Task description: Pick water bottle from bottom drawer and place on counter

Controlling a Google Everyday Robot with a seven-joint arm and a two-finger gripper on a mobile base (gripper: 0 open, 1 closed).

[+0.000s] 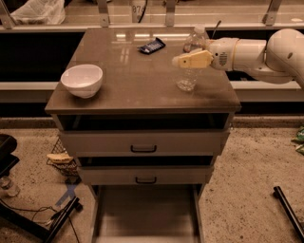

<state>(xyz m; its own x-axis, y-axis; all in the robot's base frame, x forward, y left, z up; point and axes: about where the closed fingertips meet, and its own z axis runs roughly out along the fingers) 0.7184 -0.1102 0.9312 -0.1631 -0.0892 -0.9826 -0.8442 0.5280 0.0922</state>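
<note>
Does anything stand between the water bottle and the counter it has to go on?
Nothing visible does. The water bottle already stands upright on the counter, with the gripper at its middle. The white bowl and the dark flat object lie apart from it.

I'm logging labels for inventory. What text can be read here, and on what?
None reads for certain.
Print on the dark packet, on the counter: blurred.
Marks on the white patch behind it: blurred.
The water bottle at the gripper shows no label.
</note>
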